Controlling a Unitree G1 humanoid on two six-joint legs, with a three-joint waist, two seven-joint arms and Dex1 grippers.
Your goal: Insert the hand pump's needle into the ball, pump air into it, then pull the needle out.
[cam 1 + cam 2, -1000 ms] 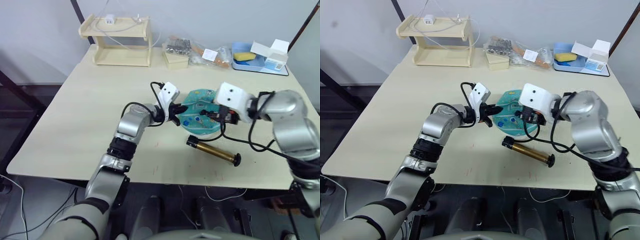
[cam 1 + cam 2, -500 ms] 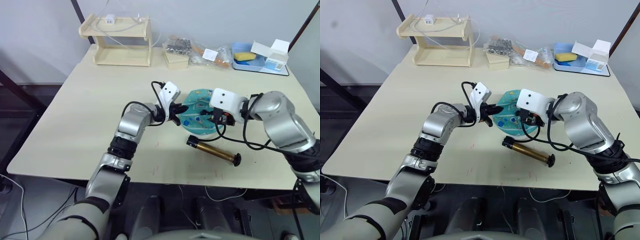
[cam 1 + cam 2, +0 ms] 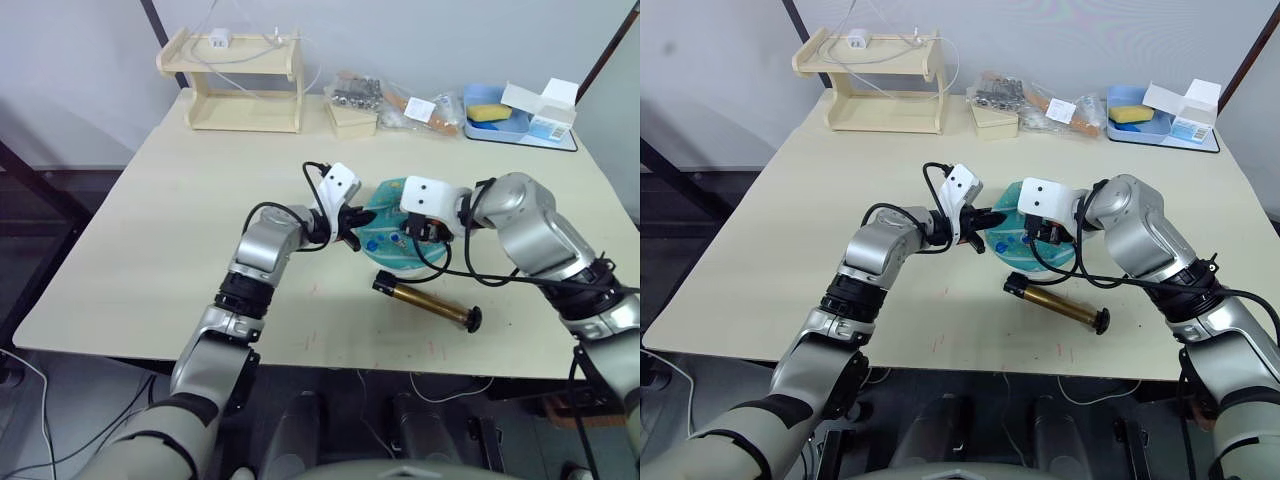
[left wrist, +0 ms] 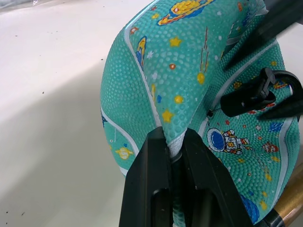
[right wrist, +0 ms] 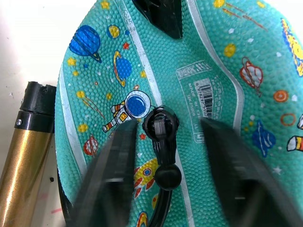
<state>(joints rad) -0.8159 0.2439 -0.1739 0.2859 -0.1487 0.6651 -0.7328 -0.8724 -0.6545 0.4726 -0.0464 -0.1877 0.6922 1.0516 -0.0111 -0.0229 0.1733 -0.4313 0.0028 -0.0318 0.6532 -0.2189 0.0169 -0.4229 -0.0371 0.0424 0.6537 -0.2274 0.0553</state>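
Flattened ball (image 3: pixel 395 238) on the tabletop (image 3: pixel 180 230), pinched at its rim by the closed left end effector (image 4: pixel 171 151); right end effector (image 5: pixel 163 137) open, fingers either side of the needle (image 4: pixel 214 110) fitting, tip at the valve. Judged early: insertion under way, pumping and withdrawal left. Hand pump (image 3: pixel 428 302) lying untouched just beside the ball.

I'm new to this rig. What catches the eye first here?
A flattened ball mid-table, its edge pinched by the left gripper. The right gripper has open jaws around the needle fitting at the ball. The hand pump lies on the table nearer the robot.
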